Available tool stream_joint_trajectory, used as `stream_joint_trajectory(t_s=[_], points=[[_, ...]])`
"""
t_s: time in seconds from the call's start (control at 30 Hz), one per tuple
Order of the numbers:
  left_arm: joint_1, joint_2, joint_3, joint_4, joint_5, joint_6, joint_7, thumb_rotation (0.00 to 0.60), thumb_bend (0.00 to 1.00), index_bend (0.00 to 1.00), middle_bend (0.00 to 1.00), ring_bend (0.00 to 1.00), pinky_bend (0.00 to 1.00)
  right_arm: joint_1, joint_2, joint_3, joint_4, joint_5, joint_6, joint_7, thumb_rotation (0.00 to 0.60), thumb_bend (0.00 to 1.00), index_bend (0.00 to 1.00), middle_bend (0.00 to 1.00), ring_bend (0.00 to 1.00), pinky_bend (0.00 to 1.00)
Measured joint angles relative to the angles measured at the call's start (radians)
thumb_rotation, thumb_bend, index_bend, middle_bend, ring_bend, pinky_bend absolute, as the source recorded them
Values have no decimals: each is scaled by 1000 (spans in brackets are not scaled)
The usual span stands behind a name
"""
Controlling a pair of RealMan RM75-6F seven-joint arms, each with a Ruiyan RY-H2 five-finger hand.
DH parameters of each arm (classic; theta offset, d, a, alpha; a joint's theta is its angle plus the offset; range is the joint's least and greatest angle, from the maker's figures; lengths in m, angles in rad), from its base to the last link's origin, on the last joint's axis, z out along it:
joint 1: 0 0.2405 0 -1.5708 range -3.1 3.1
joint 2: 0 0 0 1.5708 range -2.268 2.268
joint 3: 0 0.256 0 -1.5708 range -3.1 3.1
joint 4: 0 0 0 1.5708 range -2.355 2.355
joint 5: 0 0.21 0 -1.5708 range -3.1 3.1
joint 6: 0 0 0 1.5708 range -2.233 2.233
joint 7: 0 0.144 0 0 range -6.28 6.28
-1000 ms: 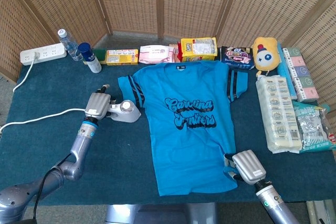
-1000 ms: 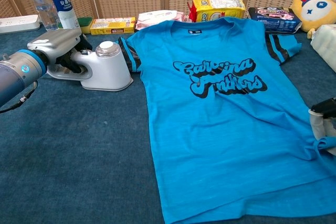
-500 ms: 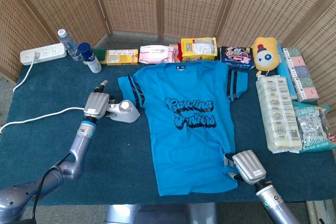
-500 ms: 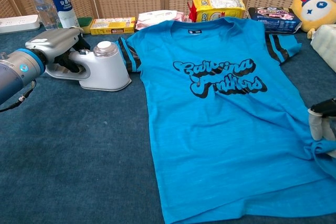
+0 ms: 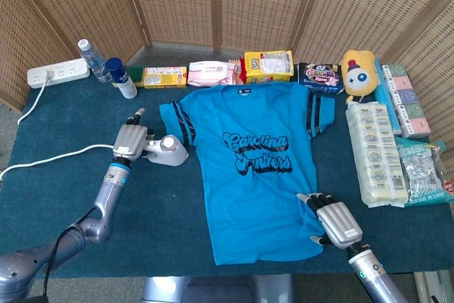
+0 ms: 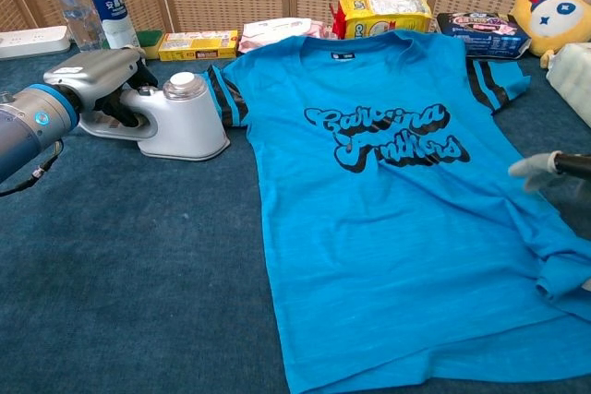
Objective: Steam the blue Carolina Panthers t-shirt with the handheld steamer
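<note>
The blue Carolina Panthers t-shirt (image 5: 248, 168) (image 6: 388, 200) lies flat on the dark blue table, print side up. Its lower right hem is rumpled. The white handheld steamer (image 5: 169, 150) (image 6: 180, 117) rests on the table just left of the shirt's sleeve. My left hand (image 5: 131, 140) (image 6: 92, 76) grips the steamer's handle, fingers curled through it. My right hand (image 5: 337, 221) hovers over the shirt's lower right corner with fingers spread and nothing in it. Only its pale fingertips (image 6: 534, 168) show at the right edge of the chest view.
A power strip (image 5: 58, 72) and the steamer's white cord (image 5: 57, 155) lie at far left. Two bottles (image 5: 120, 77) and several snack packs (image 5: 268, 65) line the far edge. A yellow plush toy (image 5: 358, 72) and wrapped packs (image 5: 379, 152) fill the right side.
My right hand has let go of the shirt's lower right hem and spread its fingers. The left hand and steamer shifted slightly left.
</note>
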Motion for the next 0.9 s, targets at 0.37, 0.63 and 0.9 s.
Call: stream_joint_trajectory(t_s=[0.37,0.63,0.9], points=[[1,9,-4,-18,-12,-6,16,544,92,0,0,0,196,-6,6,9,0,-6,27,7,600,175,46,173,149,199],[-1,12,-8,-21,-11,1,14,374,84,0,0,0,188,-11,3,17,4,-6,42,7,600,175,46,174,150,194],[-4,17,-16,-27,-9,19,10,346,78,0,0,0,186,-13,6,19,3,-7,47,7,600,176,47,174,149,193]])
